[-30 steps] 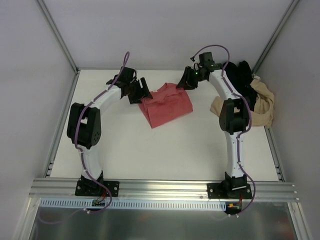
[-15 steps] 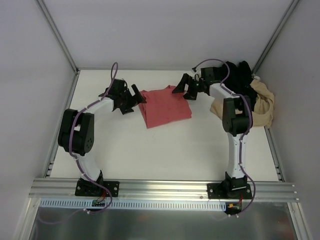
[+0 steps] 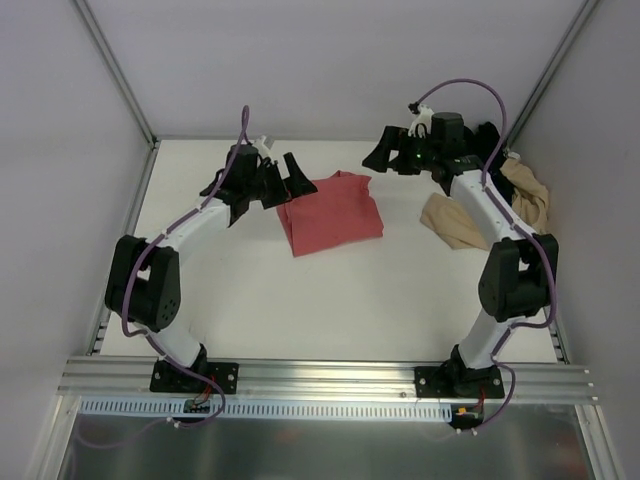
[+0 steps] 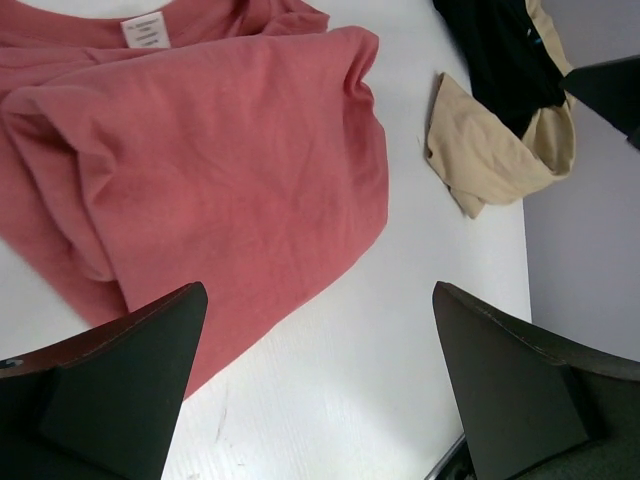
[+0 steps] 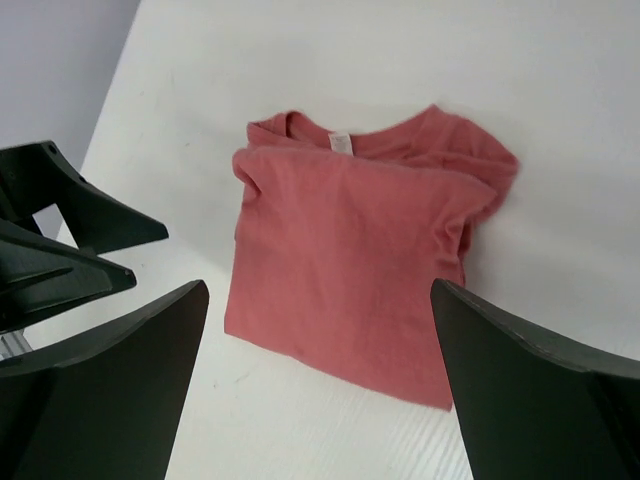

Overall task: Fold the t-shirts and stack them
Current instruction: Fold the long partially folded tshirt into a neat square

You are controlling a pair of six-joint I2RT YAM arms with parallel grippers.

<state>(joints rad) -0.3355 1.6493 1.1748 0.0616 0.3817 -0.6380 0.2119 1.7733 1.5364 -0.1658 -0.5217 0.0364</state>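
The coral-red t-shirt (image 3: 331, 212) lies folded flat at the back middle of the table, collar tag facing up (image 5: 350, 255) (image 4: 200, 170). My left gripper (image 3: 285, 180) hovers open just off its left edge, with nothing between its fingers (image 4: 320, 390). Off the shirt's right rear corner my right gripper (image 3: 390, 157) is also open and empty (image 5: 320, 390). The beige t-shirt (image 3: 455, 220) (image 4: 490, 150) and the black t-shirt (image 3: 488, 137) (image 4: 500, 50) lie crumpled together at the back right, partly hidden by the right arm.
The white table (image 3: 300, 300) is bounded by grey walls and metal rails on the left, right and back. A finger of the right gripper (image 4: 610, 90) shows in the left wrist view. The left gripper (image 5: 60, 240) appears at the right wrist view's left side.
Both grippers have opened, let go of the coral-red t-shirt and lifted away from its edges. The shirt has settled flat, and the right arm has swung outward.
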